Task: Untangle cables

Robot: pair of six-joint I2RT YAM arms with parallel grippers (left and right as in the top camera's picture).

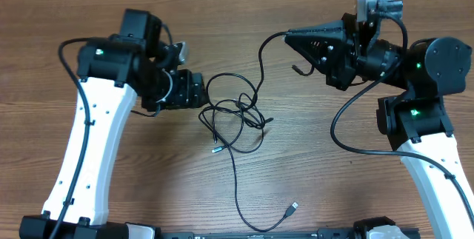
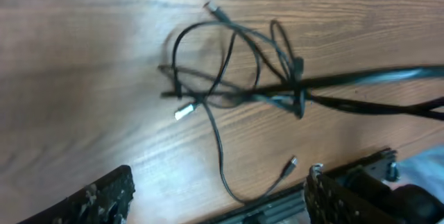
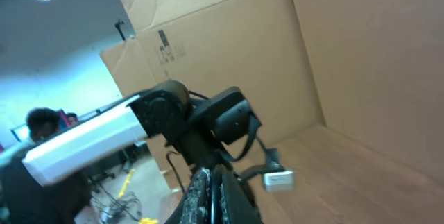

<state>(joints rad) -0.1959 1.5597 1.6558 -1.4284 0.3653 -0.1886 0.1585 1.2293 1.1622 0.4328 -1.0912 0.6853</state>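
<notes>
Cables [image 1: 235,113]: we log a loose black tangle lying on the wooden table [image 1: 170,187], just ahead of the left gripper [image 1: 201,91]. Left gripper: fingers [image 2: 104,196] spread wide apart, nothing between them. Right gripper [image 1: 289,38]: fingers pressed together, clamped on one strand of the cables that runs up from the tangle to its tip. A black cable end dangles just below that gripper. We note the rest of the tangle below and ahead of this gripper.

Thin black flexible cables [image 1: 238,106] lie tangled in loose loops on the wooden bench [image 1: 170,187]; one strand trails forward to a plug, another rises rightward.
</notes>
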